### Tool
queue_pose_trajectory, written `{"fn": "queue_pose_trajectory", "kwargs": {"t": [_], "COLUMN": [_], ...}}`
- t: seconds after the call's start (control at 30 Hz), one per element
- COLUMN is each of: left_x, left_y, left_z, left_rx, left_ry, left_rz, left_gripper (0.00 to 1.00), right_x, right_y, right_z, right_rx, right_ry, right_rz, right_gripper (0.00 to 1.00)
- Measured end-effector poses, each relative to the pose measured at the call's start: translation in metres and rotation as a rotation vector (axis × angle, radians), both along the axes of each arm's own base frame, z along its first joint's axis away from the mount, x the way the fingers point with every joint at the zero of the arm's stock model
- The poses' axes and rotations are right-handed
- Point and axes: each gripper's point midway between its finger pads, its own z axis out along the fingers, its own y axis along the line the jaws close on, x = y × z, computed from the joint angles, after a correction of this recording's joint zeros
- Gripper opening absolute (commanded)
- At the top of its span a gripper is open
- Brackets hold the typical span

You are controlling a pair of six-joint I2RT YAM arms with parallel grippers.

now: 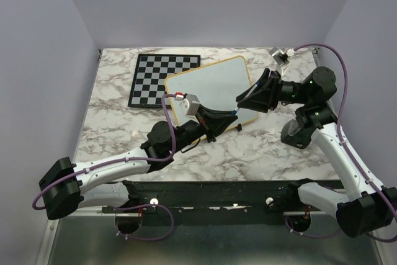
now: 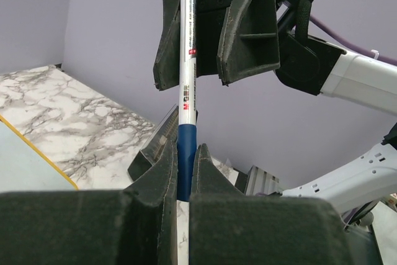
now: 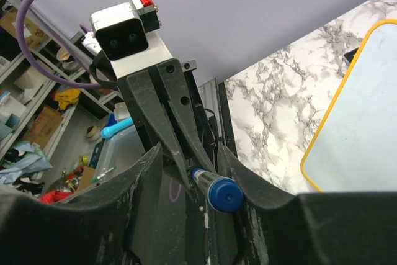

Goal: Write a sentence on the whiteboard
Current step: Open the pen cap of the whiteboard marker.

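worktop (image 1: 248, 147): grey-veined marble, with plain lilac walls on three sides; both arms are bolted at its near edge.
right arm (image 1: 347, 159): white and black, rising from the near right, folded at the elbow and pointing left toward the other arm.
left arm (image 1: 118, 169): reaches from the near left corner toward the middle, with a purple cable looped along it.
chessboard (image 1: 155, 79): black-and-white checks, lying flat at the far left of the worktop.
whiteboard (image 1: 211, 85): lies flat at the far middle of the worktop, turned at an angle. it has a thin yellow-orange frame, and its left corner overlaps the chessboard's right side. the two tools meet over its near right part.
left tool (image 1: 226, 116): closed tight on the marker, both fingers pressed against the blue section of the barrel in the left wrist view.
right tool (image 1: 243, 101): jaws partly apart, one finger on each side of the marker's far end. in the left wrist view a strip of wall shows between the barrel and one finger, so it is not clamped.
marker (image 2: 188, 91): white printed barrel with blue ends, spanning from the left tool to the right tool.
cap (image 3: 222, 195): round and blue, sitting between the right tool's fingers and close to one of them.
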Motion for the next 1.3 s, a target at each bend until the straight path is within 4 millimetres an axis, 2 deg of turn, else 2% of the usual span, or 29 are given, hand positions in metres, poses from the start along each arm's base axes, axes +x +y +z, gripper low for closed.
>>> {"fn": "queue_pose_trajectory", "kwargs": {"t": [0.23, 0.6, 0.87, 1.3], "left_x": [-0.001, -0.0015, -0.0008, 0.0], "left_y": [-0.0002, -0.0011, -0.0034, -0.0039], "left_z": [0.0004, 0.0016, 0.0028, 0.0025], "left_rx": [0.006, -0.001, -0.02, -0.023], "left_ry": [-0.014, -0.018, -0.012, -0.009], "left_rz": [-0.003, -0.006, -0.011, -0.009], "left_gripper": [0.0, 0.0, 0.0, 0.0], "right_x": [0.0004, -0.0016, -0.0003, 0.0011], "right_y": [0.0001, 0.003, 0.0035, 0.005], "right_z": [-0.0004, -0.003, -0.0044, -0.0098], "right_rx": [-0.001, -0.003, -0.005, -0.019], "right_ry": [-0.005, 0.003, 0.009, 0.011], "right_rz": [0.0, 0.013, 0.013, 0.017], "right_gripper": [0.41, 0.4, 0.32, 0.39]}}
